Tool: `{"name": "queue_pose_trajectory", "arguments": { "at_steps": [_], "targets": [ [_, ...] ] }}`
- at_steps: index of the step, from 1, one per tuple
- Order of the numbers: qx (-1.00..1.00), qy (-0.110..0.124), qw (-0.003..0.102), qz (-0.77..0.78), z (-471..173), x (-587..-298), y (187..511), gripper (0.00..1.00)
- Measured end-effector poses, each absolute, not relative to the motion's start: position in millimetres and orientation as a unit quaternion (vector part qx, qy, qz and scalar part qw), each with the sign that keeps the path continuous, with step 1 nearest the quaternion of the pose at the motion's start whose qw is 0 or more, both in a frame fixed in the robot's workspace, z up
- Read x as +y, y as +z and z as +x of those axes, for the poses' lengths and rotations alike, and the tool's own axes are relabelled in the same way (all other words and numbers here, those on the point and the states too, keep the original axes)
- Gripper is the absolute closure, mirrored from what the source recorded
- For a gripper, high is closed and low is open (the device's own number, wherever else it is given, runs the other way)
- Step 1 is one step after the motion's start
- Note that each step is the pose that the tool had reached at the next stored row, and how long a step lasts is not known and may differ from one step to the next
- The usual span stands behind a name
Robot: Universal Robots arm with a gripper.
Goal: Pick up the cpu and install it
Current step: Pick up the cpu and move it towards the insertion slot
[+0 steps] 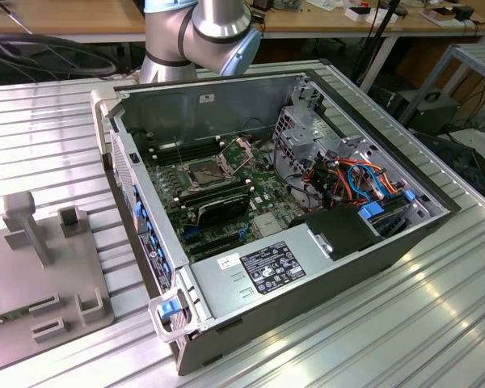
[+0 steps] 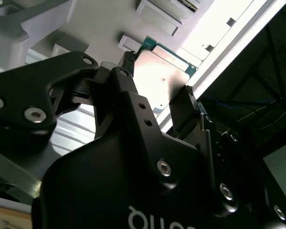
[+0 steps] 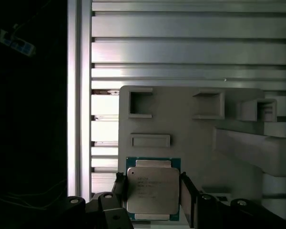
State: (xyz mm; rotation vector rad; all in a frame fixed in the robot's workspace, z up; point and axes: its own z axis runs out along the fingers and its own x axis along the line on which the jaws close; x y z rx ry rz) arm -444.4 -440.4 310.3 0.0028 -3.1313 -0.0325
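Note:
The cpu (image 3: pixel 151 190) is a square chip with a silver lid on a green board, also seen in the second wrist view (image 2: pixel 164 71). It is held in the air above the grey fixture plate (image 3: pixel 190 143). My gripper (image 3: pixel 152 188) has one black finger (image 3: pixel 120 185) against one side of the chip and the other finger (image 3: pixel 186 191) against the opposite side, so it is shut on the cpu. In the exterior view the motherboard's cpu socket (image 1: pixel 204 171) lies open inside the computer case (image 1: pixel 259 202), with its latch raised.
The grey fixture plate (image 1: pixel 40 275) with raised blocks stands at the exterior view's left, beside the case. The arm's base (image 1: pixel 196 32) rises behind the case. Memory sticks (image 1: pixel 218 206), orange and blue cables (image 1: pixel 364 182) and a power supply (image 1: pixel 263 271) crowd the case interior.

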Motion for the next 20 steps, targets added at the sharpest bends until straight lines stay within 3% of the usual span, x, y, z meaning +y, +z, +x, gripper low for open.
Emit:
{"name": "queue_pose_trajectory", "arguments": {
  "at_steps": [20],
  "targets": [
    [-1.000, -0.010, 0.005, 0.001, -444, -440, 338, 0.45]
  ]
}}
